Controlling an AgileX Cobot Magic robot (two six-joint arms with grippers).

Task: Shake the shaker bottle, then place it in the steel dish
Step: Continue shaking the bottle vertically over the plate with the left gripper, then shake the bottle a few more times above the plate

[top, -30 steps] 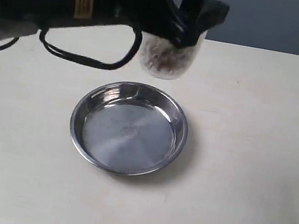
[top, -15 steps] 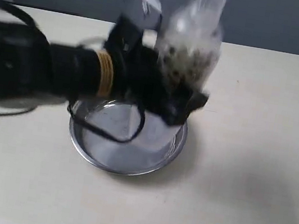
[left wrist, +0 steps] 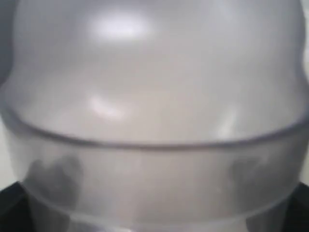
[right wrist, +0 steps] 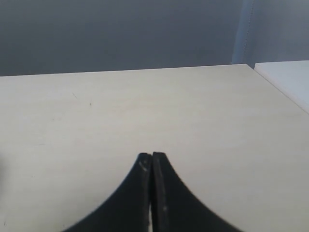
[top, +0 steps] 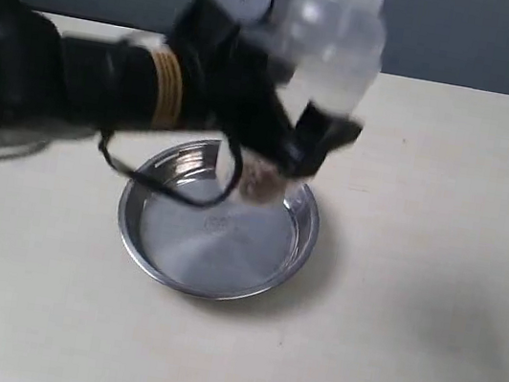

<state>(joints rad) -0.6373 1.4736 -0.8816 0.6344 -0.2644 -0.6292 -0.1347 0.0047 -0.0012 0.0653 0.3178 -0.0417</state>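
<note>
The shaker bottle (top: 332,53) is in the air above the steel dish (top: 164,249), tilted and blurred by motion, with brown-white granules low in it near the dish's far rim. My left gripper (top: 300,145) is shut on the bottle's lower body. The frosted bottle (left wrist: 154,96) fills the left wrist view and the fingertips show at its lower corners. The dish lies flat on the pale table with nothing in it. My right gripper (right wrist: 152,157) is shut on nothing over bare table, and it does not show in the exterior view.
The pale wooden table (top: 416,275) spreads around the dish. A dark cable (top: 167,192) from the left arm hangs over the dish's far-left rim. A grey wall stands behind the table. A white surface (right wrist: 289,77) lies beyond the table's edge in the right wrist view.
The left arm came down a little with the bottle, still well above the dish, and the bottle swings between frames, its granules shifting inside. The dish has not moved.
</note>
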